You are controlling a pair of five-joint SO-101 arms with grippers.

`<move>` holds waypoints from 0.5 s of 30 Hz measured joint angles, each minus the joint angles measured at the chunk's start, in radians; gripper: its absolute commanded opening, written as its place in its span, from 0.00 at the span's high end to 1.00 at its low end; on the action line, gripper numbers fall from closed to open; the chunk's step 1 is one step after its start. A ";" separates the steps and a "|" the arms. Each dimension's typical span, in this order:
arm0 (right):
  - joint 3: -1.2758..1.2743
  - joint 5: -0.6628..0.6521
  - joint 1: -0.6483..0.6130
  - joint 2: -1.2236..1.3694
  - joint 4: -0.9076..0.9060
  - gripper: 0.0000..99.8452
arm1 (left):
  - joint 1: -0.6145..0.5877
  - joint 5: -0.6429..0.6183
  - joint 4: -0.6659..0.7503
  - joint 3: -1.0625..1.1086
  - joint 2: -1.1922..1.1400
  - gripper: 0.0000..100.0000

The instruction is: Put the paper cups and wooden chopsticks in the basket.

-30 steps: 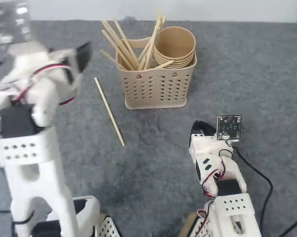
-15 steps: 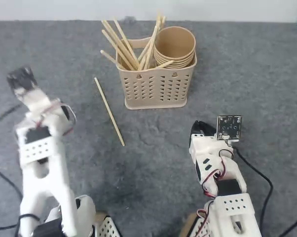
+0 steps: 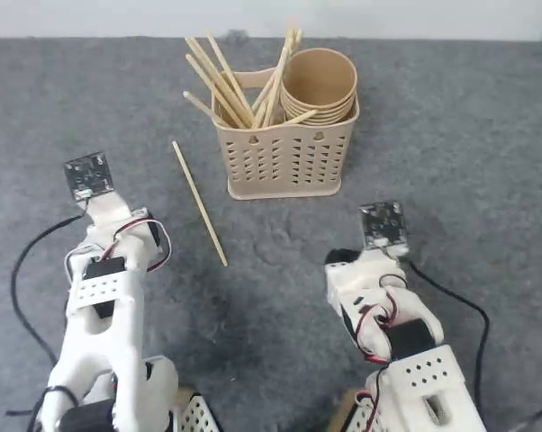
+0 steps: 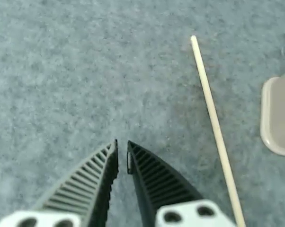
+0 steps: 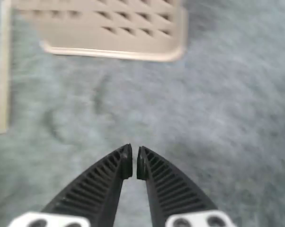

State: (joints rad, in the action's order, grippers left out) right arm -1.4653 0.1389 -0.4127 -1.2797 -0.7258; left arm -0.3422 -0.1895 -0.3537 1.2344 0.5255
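The left gripper (image 4: 122, 153) and right gripper (image 5: 134, 163) are closed, empty. One chopstick (image 3: 199, 202) is seen on the surface (image 3: 271, 261) beside the basket (image 3: 284, 162).

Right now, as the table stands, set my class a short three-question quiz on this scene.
1. True or false: the stack of brown paper cups sits inside the beige perforated plastic basket.
2. Where is the loose wooden chopstick? A) in the basket B) on the grey carpet beside the basket C) across the cups
3. Fill in: the left end effector holds ____.
Key: 1 true; 2 B; 3 nothing.
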 measured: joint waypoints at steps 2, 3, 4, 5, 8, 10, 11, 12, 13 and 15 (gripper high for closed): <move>0.069 0.000 -0.081 0.000 -0.051 0.96 | 0.003 0.000 0.000 0.000 0.000 0.97; 0.095 -0.009 -0.132 0.000 -0.066 0.96 | 0.003 0.000 0.000 0.000 0.000 0.97; 0.117 -0.034 -0.184 0.002 -0.075 0.96 | 0.003 0.000 0.000 0.000 0.000 0.97; 0.144 -0.061 -0.229 0.011 -0.078 0.96 | 0.003 0.000 0.000 0.000 0.000 0.97; 0.245 -0.110 -0.327 0.101 -0.086 0.96 | -0.006 0.005 0.009 0.000 0.000 0.97; 0.331 -0.117 -0.350 0.193 -0.086 0.96 | -0.037 0.000 0.040 0.000 0.000 0.97; 0.373 -0.120 -0.351 0.247 -0.086 0.96 | -0.055 0.000 0.060 0.000 0.000 0.97; 0.413 -0.121 -0.354 0.308 -0.086 0.96 | -0.078 0.002 0.075 0.000 0.000 0.97; 0.450 -0.123 -0.356 0.371 -0.081 0.96 | -0.104 0.003 0.089 0.000 0.000 0.97; 0.514 -0.123 -0.374 0.508 -0.048 0.96 | -0.141 0.000 0.104 0.000 0.000 0.97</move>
State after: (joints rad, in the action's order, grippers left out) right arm -0.9513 0.0161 -0.7871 -0.7718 -0.7733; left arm -0.4833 -0.1895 -0.2493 1.2344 0.5255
